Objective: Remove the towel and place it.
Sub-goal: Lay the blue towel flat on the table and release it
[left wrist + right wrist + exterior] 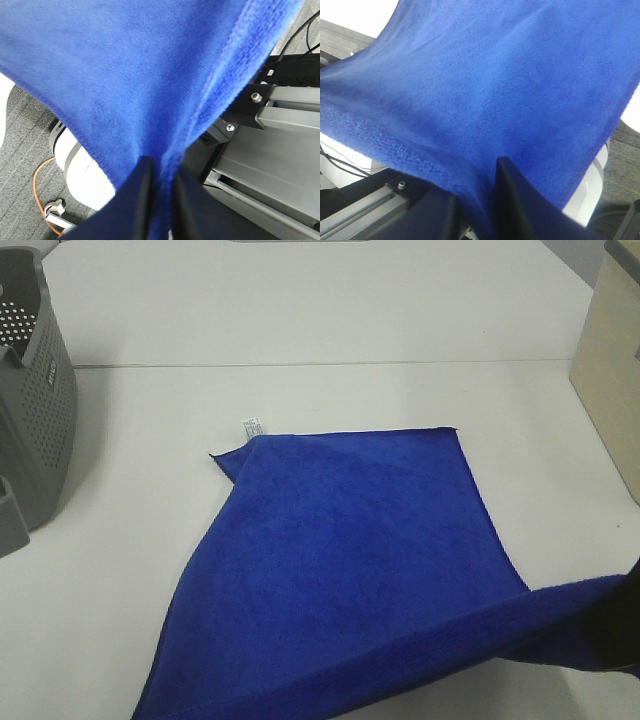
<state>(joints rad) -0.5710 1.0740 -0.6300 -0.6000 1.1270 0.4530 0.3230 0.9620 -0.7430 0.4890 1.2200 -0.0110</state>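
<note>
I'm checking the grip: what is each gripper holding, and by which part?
Both hold the large blue plush rectangular towel: the left gripper and the right gripper each pinch its raised near edge.

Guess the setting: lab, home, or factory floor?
Probably a robotics lab bench, not a home: plain white table, aluminium frame rail in the left wrist view, loose cable on grey office carpet. The grey basket and blue towel look like test props.
</note>
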